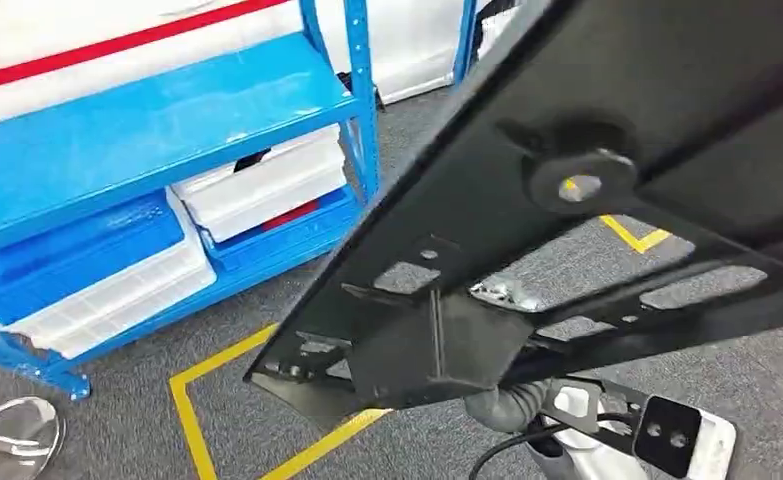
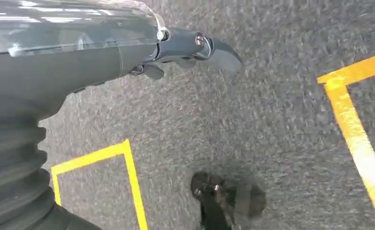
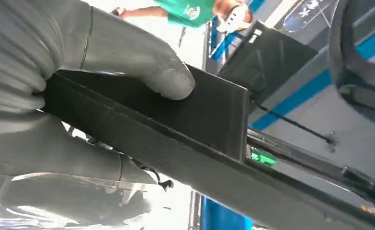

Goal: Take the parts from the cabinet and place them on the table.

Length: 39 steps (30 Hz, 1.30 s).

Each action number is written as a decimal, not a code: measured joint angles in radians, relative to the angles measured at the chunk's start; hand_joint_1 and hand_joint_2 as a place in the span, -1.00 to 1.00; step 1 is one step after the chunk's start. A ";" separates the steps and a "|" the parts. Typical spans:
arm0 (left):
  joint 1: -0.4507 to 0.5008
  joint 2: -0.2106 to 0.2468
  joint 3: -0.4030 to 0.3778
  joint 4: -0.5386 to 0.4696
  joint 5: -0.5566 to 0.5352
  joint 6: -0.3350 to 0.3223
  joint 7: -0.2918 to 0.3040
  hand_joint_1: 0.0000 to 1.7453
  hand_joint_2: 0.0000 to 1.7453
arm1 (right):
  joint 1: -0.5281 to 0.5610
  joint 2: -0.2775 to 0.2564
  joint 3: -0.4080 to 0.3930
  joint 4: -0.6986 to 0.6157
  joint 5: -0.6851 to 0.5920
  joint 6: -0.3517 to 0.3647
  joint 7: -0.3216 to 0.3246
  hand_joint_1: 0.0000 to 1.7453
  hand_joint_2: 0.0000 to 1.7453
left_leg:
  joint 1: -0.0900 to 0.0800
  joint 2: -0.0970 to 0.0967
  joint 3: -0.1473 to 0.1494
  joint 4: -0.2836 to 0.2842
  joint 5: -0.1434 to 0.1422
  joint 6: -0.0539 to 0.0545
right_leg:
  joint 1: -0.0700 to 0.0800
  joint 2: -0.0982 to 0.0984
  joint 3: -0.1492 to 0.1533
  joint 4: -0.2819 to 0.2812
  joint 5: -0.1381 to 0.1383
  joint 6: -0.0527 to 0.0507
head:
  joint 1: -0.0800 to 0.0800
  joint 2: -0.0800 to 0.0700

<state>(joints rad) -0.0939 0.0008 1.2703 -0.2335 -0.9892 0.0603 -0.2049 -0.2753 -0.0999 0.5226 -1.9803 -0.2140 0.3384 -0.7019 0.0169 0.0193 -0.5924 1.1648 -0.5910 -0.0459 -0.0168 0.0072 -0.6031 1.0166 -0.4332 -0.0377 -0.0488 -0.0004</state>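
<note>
A large black metal part (image 1: 587, 130) with cut-outs and a round boss tilts across the head view, close to the camera. My right hand (image 3: 128, 57) grips its flat edge (image 3: 199, 120), thumb pressed on one face and fingers under the other. The hand's grey wrist cover (image 1: 512, 405) shows beneath the part. The blue cabinet (image 1: 167, 120) stands to the left, apart from the part. My left hand (image 2: 190, 48) hangs over the grey carpet, fingers stretched out, holding nothing.
On the cabinet's lower shelf sit a white bin (image 1: 267, 185) and a blue-and-white bin (image 1: 97, 270). Yellow tape lines (image 1: 192, 400) mark the carpet. A person in a green top (image 3: 185, 9) stands beyond the held part.
</note>
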 joint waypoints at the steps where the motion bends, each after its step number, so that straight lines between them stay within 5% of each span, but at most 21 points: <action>1: 0.002 0.004 -0.001 0.000 -0.008 0.001 -0.003 -1.00 1.00 | 0.011 0.004 -0.010 -0.006 0.001 0.018 0.000 0.96 1.00 | 0.000 -0.008 -0.041 0.087 -0.036 -0.002 | 0.002 0.012 -0.001 0.001 0.001 -0.001 | 0.000 0.000; 3: 0.006 0.011 -0.004 0.000 -0.021 -0.005 -0.015 -1.00 1.00 | 0.036 0.008 -0.030 -0.019 0.003 0.035 0.000 0.96 1.00 | 0.000 -0.010 -0.074 0.152 -0.039 -0.001 | 0.004 0.035 -0.001 0.002 0.001 -0.001 | 0.000 0.000; 5: 0.004 0.022 -0.011 0.000 -0.032 -0.010 -0.032 -1.00 1.00 | 0.053 0.010 -0.051 -0.041 0.016 0.043 0.000 0.96 1.00 | 0.000 -0.016 -0.021 0.028 0.047 0.005 | 0.004 0.061 0.000 0.006 0.000 -0.001 | 0.000 0.000; 7: 0.003 0.033 -0.018 0.000 -0.036 -0.015 -0.047 -1.00 1.00 | 0.066 0.014 -0.063 -0.063 0.024 0.046 0.000 0.96 1.00 | 0.002 -0.067 0.052 -0.139 0.123 0.015 | 0.003 0.083 0.000 0.007 0.001 0.002 | 0.000 0.000; 8: 0.002 0.043 -0.021 0.000 -0.036 -0.017 -0.057 -1.00 1.00 | 0.071 0.014 -0.068 -0.074 0.024 0.046 0.000 0.96 1.00 | 0.005 -0.115 0.063 -0.171 0.112 0.022 | 0.008 0.096 -0.006 0.012 0.003 0.011 | 0.000 0.000; 12: -0.001 0.058 -0.022 0.000 -0.021 -0.021 -0.072 -1.00 1.00 | 0.077 0.012 -0.074 -0.099 0.048 0.023 0.000 0.96 1.00 | 0.005 -0.068 0.069 -0.185 0.122 0.039 | 0.002 0.138 -0.018 0.003 0.017 0.043 | 0.000 0.000; 14: -0.005 0.058 -0.022 0.000 -0.019 -0.024 -0.071 -1.00 1.00 | 0.074 -0.001 -0.075 -0.095 0.066 0.020 0.001 0.96 1.00 | 0.002 -0.042 0.073 -0.194 0.130 0.053 | 0.006 0.028 -0.046 0.066 -0.033 0.043 | 0.000 0.000; 16: 0.004 0.055 -0.022 0.001 -0.030 -0.032 -0.071 -1.00 1.00 | 0.068 -0.004 -0.073 -0.081 0.091 0.018 0.000 0.96 1.00 | -0.002 -0.013 0.070 -0.194 0.129 0.054 | 0.003 0.003 -0.122 0.226 -0.114 0.047 | 0.000 0.000; 18: 0.003 0.052 -0.023 0.002 -0.041 -0.039 -0.072 -1.00 1.00 | 0.066 -0.005 -0.053 -0.067 0.134 -0.004 0.001 0.96 1.00 | -0.002 0.015 0.067 -0.191 0.129 0.055 | 0.002 -0.001 -0.159 0.310 -0.132 0.050 | 0.000 0.000; 19: 0.001 0.049 -0.026 0.003 -0.048 -0.044 -0.075 -1.00 1.00 | 0.064 -0.005 -0.037 -0.062 0.168 -0.025 0.002 0.96 1.00 | -0.002 0.028 0.067 -0.190 0.127 0.053 | 0.001 -0.004 -0.141 0.279 -0.106 0.051 | 0.000 0.000; 21: -0.005 0.042 -0.027 0.003 -0.055 -0.051 -0.080 -1.00 1.00 | 0.047 -0.012 0.001 -0.049 0.216 -0.072 0.003 0.96 1.00 | -0.002 0.048 0.069 -0.184 0.121 0.048 | 0.001 -0.022 -0.045 0.116 -0.029 0.048 | 0.000 0.000; 22: -0.007 0.039 -0.028 0.003 -0.056 -0.051 -0.080 -1.00 1.00 | 0.037 -0.018 0.018 -0.041 0.231 -0.099 0.003 0.96 1.00 | -0.004 0.055 0.070 -0.177 0.117 0.043 | 0.004 -0.060 0.003 0.034 -0.007 0.043 | 0.000 0.000; 23: -0.008 0.037 -0.028 0.003 -0.056 -0.051 -0.080 -1.00 1.00 | 0.023 -0.023 0.034 -0.030 0.245 -0.119 0.003 0.96 1.00 | -0.013 0.064 0.066 -0.171 0.111 0.035 | 0.018 -0.082 0.010 0.014 -0.026 0.035 | 0.000 0.000; 27: -0.012 0.028 -0.027 0.004 -0.034 -0.041 -0.082 -1.00 1.00 | -0.012 -0.036 0.085 0.020 0.314 -0.145 0.003 0.96 1.00 | -0.012 0.100 0.074 -0.173 0.107 0.016 | 0.015 -0.034 0.000 0.008 -0.016 0.010 | 0.000 0.000; 30: -0.007 0.019 -0.024 0.005 -0.024 -0.039 -0.092 -1.00 1.00 | -0.040 -0.041 0.117 0.051 0.403 -0.181 0.002 0.96 1.00 | -0.003 0.009 0.020 -0.042 0.017 0.005 | 0.008 -0.010 0.000 0.003 -0.008 -0.005 | 0.000 0.000; 32: 0.002 0.018 -0.023 0.005 -0.020 -0.039 -0.095 -1.00 1.00 | -0.043 -0.046 0.133 0.072 0.447 -0.191 0.004 0.96 1.00 | -0.003 -0.010 -0.058 0.123 -0.050 0.002 | 0.011 0.014 -0.002 0.004 -0.008 -0.007 | 0.000 0.000; 33: 0.005 0.018 -0.023 0.005 -0.018 -0.039 -0.095 -1.00 1.00 | -0.042 -0.049 0.139 0.081 0.453 -0.192 0.004 0.96 1.00 | -0.004 -0.010 -0.079 0.159 -0.049 0.003 | 0.013 0.027 -0.002 0.005 -0.008 -0.007 | 0.000 0.000; 35: 0.006 0.016 -0.023 0.005 -0.016 -0.040 -0.095 -1.00 1.00 | -0.045 -0.053 0.144 0.092 0.457 -0.196 0.005 0.96 1.00 | -0.004 -0.013 -0.045 0.071 0.023 0.010 | 0.014 0.051 0.000 0.007 -0.008 -0.007 | 0.000 0.000; 37: 0.006 0.016 -0.023 0.005 -0.016 -0.040 -0.095 -1.00 1.00 | -0.050 -0.054 0.149 0.098 0.460 -0.197 0.005 0.96 1.00 | -0.004 -0.049 0.036 -0.115 0.120 0.020 | 0.014 0.075 0.003 0.009 -0.008 -0.006 | 0.000 0.000; 38: 0.007 0.016 -0.023 0.005 -0.016 -0.040 -0.096 -1.00 1.00 | -0.052 -0.055 0.152 0.102 0.461 -0.199 0.004 0.96 1.00 | -0.003 -0.092 0.053 -0.149 0.110 0.028 | 0.016 0.083 0.001 0.009 -0.006 0.000 | 0.000 0.000; 39: 0.007 0.015 -0.022 0.005 -0.016 -0.041 -0.097 -1.00 1.00 | -0.054 -0.056 0.155 0.105 0.465 -0.200 0.005 0.96 1.00 | -0.004 -0.088 0.058 -0.168 0.111 0.028 | 0.013 0.097 -0.006 0.012 -0.004 0.007 | 0.000 0.000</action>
<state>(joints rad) -0.0872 0.0157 1.2486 -0.2281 -1.0052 0.0195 -0.3014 -0.3295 -0.1564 0.6779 -1.8750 0.2509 0.1381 -0.6970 0.0131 -0.0689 -0.5348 0.9972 -0.4799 -0.0177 -0.0035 0.1046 -0.6089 1.0290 -0.4372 -0.0307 -0.0492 -0.0004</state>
